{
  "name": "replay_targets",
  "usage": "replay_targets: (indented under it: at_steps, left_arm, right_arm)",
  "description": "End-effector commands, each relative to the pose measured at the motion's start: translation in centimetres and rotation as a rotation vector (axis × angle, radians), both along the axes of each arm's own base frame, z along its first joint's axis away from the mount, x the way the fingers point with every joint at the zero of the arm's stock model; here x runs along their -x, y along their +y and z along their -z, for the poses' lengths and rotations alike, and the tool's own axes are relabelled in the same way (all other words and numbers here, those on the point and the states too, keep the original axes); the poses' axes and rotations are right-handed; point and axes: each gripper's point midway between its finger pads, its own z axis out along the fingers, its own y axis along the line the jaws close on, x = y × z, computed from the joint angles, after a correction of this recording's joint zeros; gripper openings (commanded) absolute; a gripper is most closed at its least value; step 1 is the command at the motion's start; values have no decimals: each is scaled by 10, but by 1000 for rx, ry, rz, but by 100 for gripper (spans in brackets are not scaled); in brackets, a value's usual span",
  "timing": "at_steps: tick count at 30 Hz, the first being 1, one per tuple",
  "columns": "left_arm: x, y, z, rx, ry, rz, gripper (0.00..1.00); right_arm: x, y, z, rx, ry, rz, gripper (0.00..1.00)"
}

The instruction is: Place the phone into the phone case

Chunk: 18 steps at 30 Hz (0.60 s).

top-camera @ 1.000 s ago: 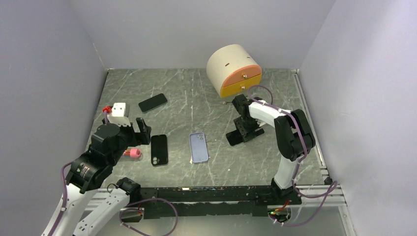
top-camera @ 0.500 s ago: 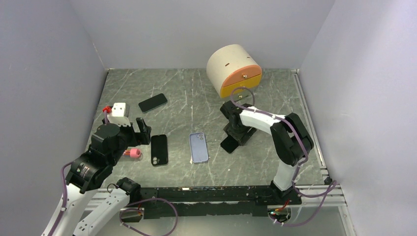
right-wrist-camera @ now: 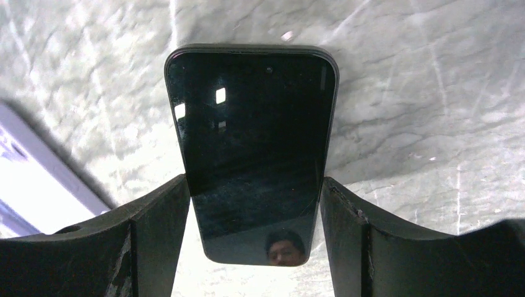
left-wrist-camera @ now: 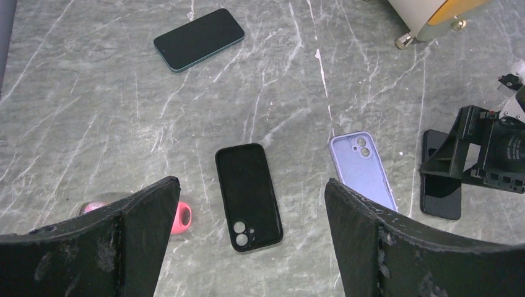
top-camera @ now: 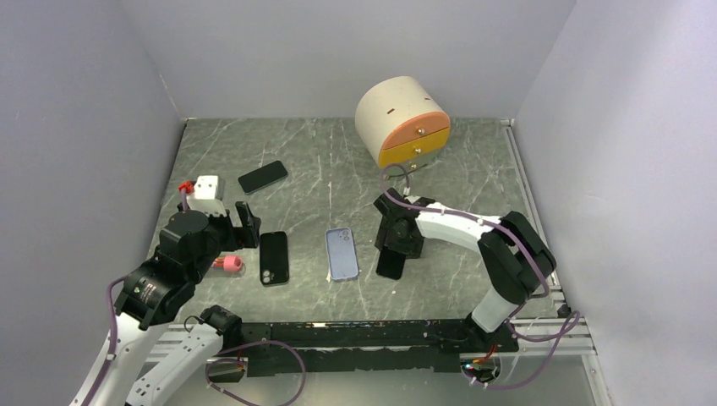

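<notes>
Grey marble counter (top-camera: pixel 338 161): the right claw (right-wrist-camera: pixel 254 185), gripping the black phone (right-wrist-camera: pixel 251 142), has carried it over; the lilac phone case (top-camera: pixel 342 254) now lies just beside the claw.

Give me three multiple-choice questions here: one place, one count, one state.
1. The lavender case lies: A) between the black case and the held phone; B) stacked on the black case; C) rightmost of all.
2. Phones in view: A) one; B) two; C) four.
3. The left pincer is: A) open, empty; B) gripping a case; C) gripping a phone.
Answers: 1A, flanked by both; 2B, the held phone in the right pincer plus a second phone far left; 3A, fingers wide apart, nothing between.
</notes>
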Motion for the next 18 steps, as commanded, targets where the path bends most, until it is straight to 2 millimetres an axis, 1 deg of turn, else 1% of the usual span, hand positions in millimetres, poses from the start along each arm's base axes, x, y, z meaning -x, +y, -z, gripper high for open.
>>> replay_targets:
  at_steps: [1,7,13,18]
  left_arm:
    - [-4,1,-11,11,-35,-16,91]
    - [-5,1,-10,12,-30,-21,91]
    - [-5,1,-10,11,-30,-19,91]
    - [-4,2,-11,14,-33,-23,91]
  right_arm:
    - [-7,22,-22,-107,-110,-149,38]
    - [-9,27,-34,-84,-152,-212,34]
    - [-11,49,-49,-109,-200,-265,32]
    - [-13,62,-61,-96,-216,-280,31]
